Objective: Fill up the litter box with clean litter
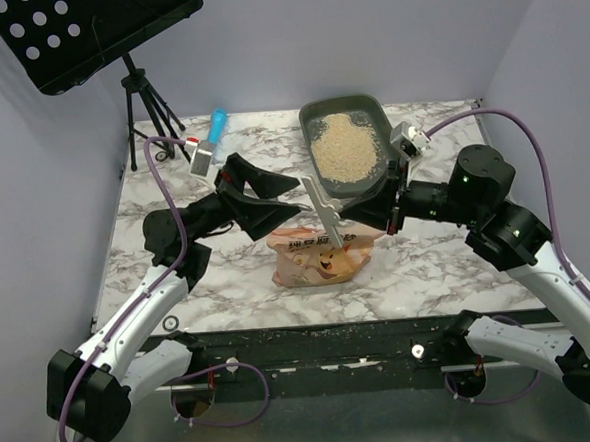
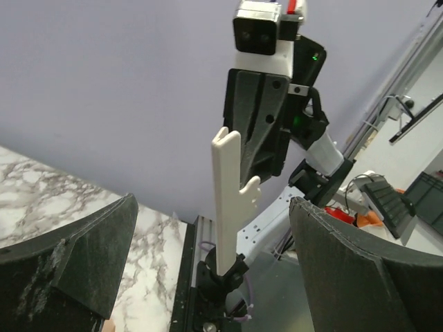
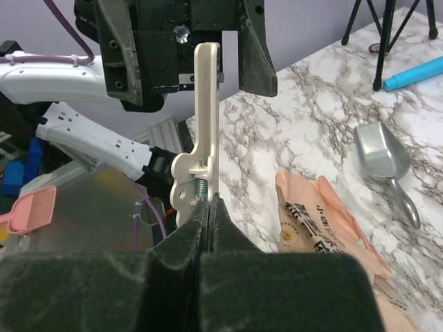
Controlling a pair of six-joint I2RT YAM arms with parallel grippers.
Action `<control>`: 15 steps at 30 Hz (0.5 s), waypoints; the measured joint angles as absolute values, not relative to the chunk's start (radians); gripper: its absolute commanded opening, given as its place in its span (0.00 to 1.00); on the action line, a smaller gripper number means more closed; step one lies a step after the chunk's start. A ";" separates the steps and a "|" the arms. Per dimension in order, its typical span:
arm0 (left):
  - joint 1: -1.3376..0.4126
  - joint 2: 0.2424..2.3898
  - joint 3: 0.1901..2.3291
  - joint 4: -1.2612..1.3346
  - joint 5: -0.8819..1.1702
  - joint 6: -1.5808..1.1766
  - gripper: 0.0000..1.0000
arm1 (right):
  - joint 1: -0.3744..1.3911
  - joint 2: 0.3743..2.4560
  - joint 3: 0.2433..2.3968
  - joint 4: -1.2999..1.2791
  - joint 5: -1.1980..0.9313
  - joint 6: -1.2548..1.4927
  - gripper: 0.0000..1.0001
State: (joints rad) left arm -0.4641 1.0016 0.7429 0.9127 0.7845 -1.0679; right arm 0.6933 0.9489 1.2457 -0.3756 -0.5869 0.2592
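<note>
Marble table (image 1: 428, 273): clip (image 1: 321, 201), orange bag (image 1: 318, 262), scoop (image 3: 379, 158) near litter box (image 1: 364, 103).

The litter box (image 1: 368, 102) sits at the far edge of the worktop (image 1: 448, 272), right of centre, with the clean litter (image 1: 343, 150) piled inside it. The bag (image 1: 320, 259) lies in front of the box, near the worktop's centre. The clip (image 1: 322, 207) stands upright over the bag's far edge, clamped in the right gripper (image 1: 363, 213) on its right side. The left gripper (image 1: 296, 201) is on the clip's left. The scoop (image 1: 202, 158) and the tripod (image 1: 146, 108) occupy the far left corner.
</note>
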 measured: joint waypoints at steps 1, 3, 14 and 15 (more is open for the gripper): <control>-0.464 1.002 0.743 0.929 0.788 -1.077 0.97 | 0.693 0.953 1.246 -0.368 -0.593 0.265 0.00; -0.462 1.001 0.741 0.953 0.795 -1.092 0.97 | 0.693 0.965 1.246 -0.346 -0.614 0.285 0.00; -0.457 1.003 0.739 0.994 0.806 -1.127 0.86 | 0.693 1.031 1.240 -0.265 -0.689 0.352 0.00; -0.457 1.004 0.739 0.995 0.807 -1.131 0.85 | 0.693 1.031 1.238 -0.258 -0.690 0.355 0.01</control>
